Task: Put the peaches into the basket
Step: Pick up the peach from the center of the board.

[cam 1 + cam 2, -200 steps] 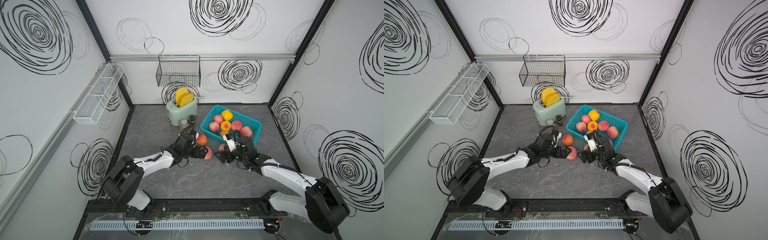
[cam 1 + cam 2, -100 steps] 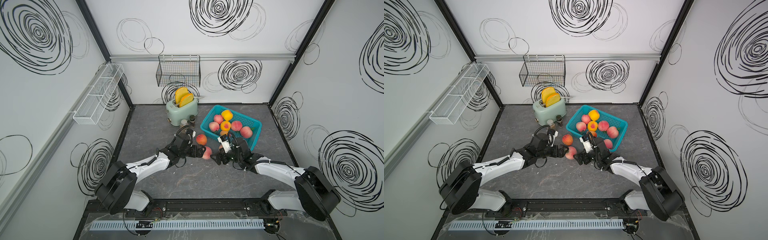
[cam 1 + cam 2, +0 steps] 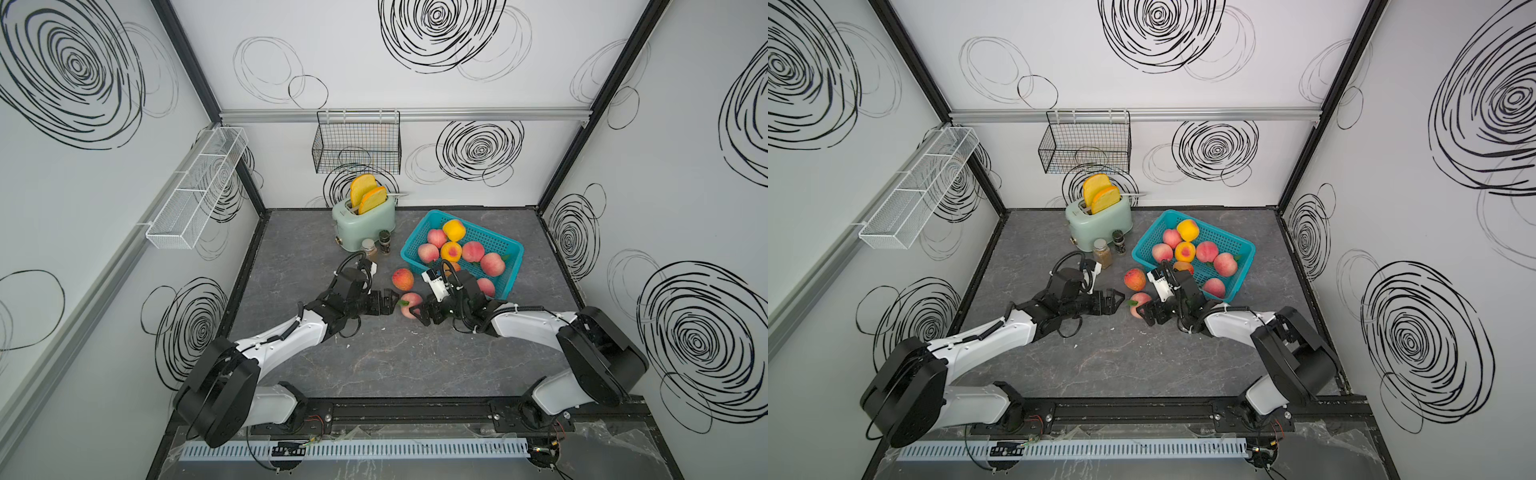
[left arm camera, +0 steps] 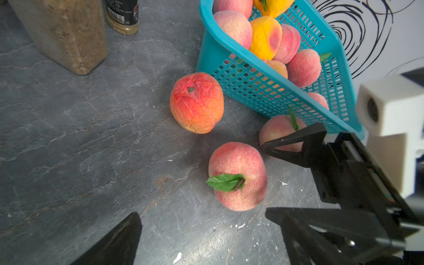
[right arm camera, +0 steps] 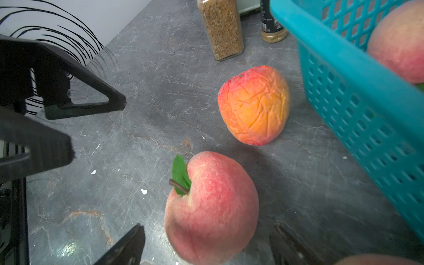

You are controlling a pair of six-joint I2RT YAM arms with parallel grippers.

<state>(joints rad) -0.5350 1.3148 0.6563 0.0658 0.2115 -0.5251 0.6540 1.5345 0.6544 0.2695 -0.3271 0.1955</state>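
The teal basket (image 3: 478,229) (image 3: 1210,229) (image 4: 238,66) holds several peaches (image 3: 473,252). On the table in front of it lie a wrinkled orange-red peach (image 3: 402,279) (image 4: 196,103) (image 5: 253,106) and a pink peach with a leaf (image 3: 411,303) (image 3: 1140,302) (image 4: 237,176) (image 5: 211,206). My right gripper (image 3: 419,311) (image 5: 207,227) is open, its fingers flanking the pink peach with small gaps. My left gripper (image 3: 392,302) (image 4: 206,224) is open and empty, just left of that peach. Another pink peach (image 4: 280,128) rests against the basket wall, partly hidden by a right finger.
A mint toaster (image 3: 365,224) with toast stands at the back, with two spice jars (image 3: 368,248) (image 3: 385,241) in front of it, close behind the left gripper. A black wire basket (image 3: 357,143) hangs on the back wall and a white mesh rack (image 3: 195,195) on the left wall.
My right gripper has moved left from the basket's front edge until its fingers flank the pink peach. My left gripper has drawn slightly back from the pink peach toward the left.
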